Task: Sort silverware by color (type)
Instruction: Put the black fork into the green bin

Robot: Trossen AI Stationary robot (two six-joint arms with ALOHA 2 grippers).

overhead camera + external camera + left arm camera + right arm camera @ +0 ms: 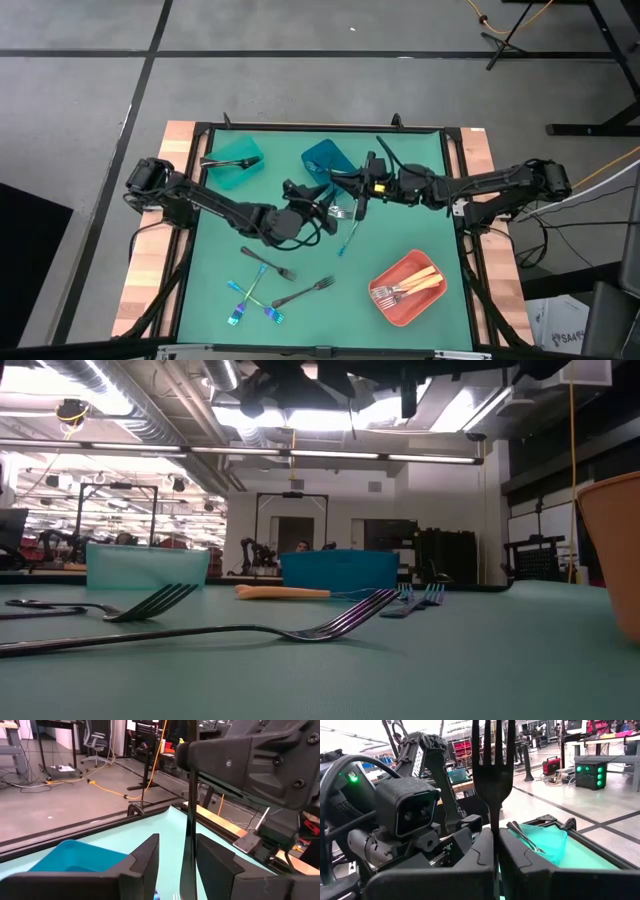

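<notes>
Black fork [492, 775] clamped in right gripper [495, 855], left gripper [176, 865] open w/ fingers astride it.

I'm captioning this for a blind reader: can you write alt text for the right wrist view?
The right pincer is shut on a black fork, tines up. Close behind sits the left arm's wrist camera, and farther off a teal bin holds dark forks.

The black fork [493, 775] loses its tine tips at the right wrist view's edge; its handle hides between the right tool [496, 865] fingers.
</notes>
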